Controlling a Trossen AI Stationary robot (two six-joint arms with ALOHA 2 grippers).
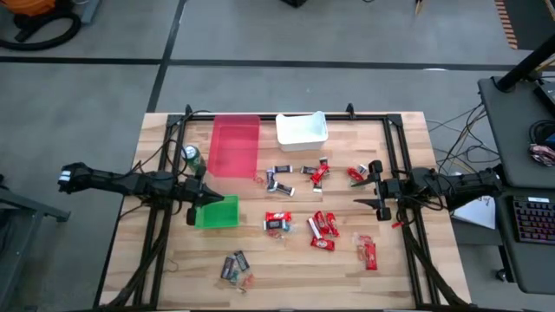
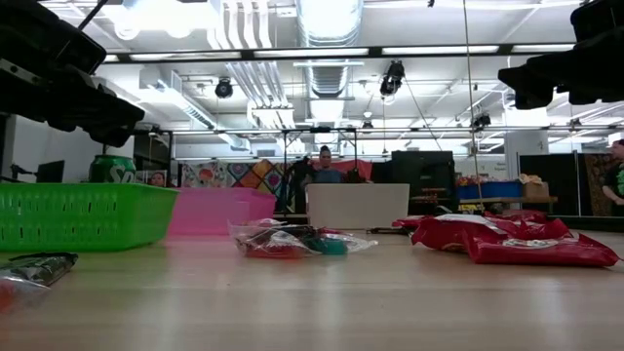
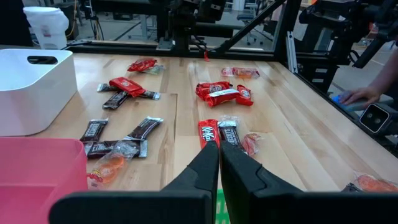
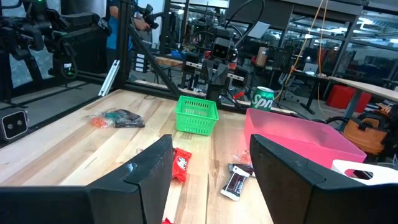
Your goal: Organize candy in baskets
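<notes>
Candy lies loose on the wooden table: dark mini bars (image 1: 279, 178), red-wrapped bars (image 1: 323, 227) (image 3: 209, 132), more red pieces (image 1: 368, 251) and a mixed little heap (image 1: 236, 267) near the front edge. The long red basket (image 1: 234, 146) and the white basket (image 1: 302, 130) stand at the far side. The green basket (image 1: 216, 211) stands left of the centre. My left gripper (image 1: 208, 194) (image 3: 219, 165) hovers shut over the green basket's far left corner, holding nothing. At the right, above the table, my right gripper (image 1: 376, 187) (image 4: 211, 168) stands open and empty.
A green soda can (image 1: 192, 156) stands just left of the red basket, close to my left arm. Black frame rails (image 1: 399, 165) run along the table's sides and far edge. A person's hand (image 3: 357, 94) shows beyond the table's front edge.
</notes>
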